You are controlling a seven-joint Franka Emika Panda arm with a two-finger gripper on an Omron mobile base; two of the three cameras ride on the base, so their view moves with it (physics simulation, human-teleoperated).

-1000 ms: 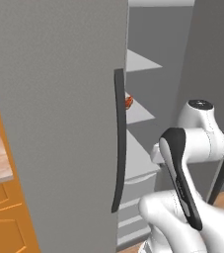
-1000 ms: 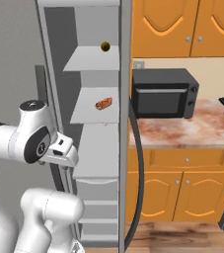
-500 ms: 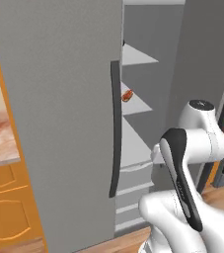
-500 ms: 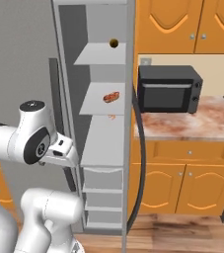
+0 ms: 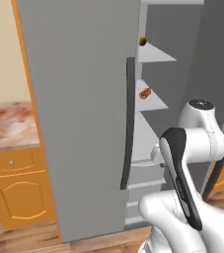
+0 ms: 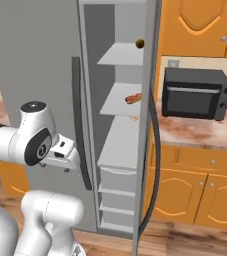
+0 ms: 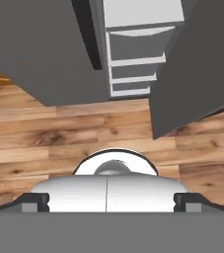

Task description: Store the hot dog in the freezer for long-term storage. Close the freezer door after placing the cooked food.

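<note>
Currently the small reddish-brown hot dog in its tan bun (image 6: 133,99) is lying on the middle pale grey shelf of the freezer (image 6: 120,145), the narrow compartment of the tall grey fridge, with its three drawers stacked below. From the left base view the hot dog (image 5: 144,93) is sitting well back from the shelf's front edge. A small round olive-yellow item (image 6: 140,44) is resting on the shelf above, and a tiny pale pink item (image 6: 134,118) is showing just under the hot dog's shelf edge.

Judgement: placing looks done; closing is what is left.

The freezer door (image 6: 146,125), tall and narrow with a long dark vertical handle (image 6: 156,150), is standing swung out, edge-on to the right base camera, between the freezer and the black microwave (image 6: 195,93) on the marbled counter. The wider plain grey door (image 5: 79,113) is sitting shut on the other side.

The gripper (image 7: 108,200) is pointing down at the wood floor, fingers spread wide and holding nothing; the tips are barely peeking in at the hand view's bottom corners.

Key relation: the freezer door is lying ahead and to the right of the hand, its long axis vertical, its open edge nearer the robot than the freezer shelves. The hand is hanging low, about drawer level, well apart from the door. A push would need the hand raised and brought to the door's outer face.
</note>
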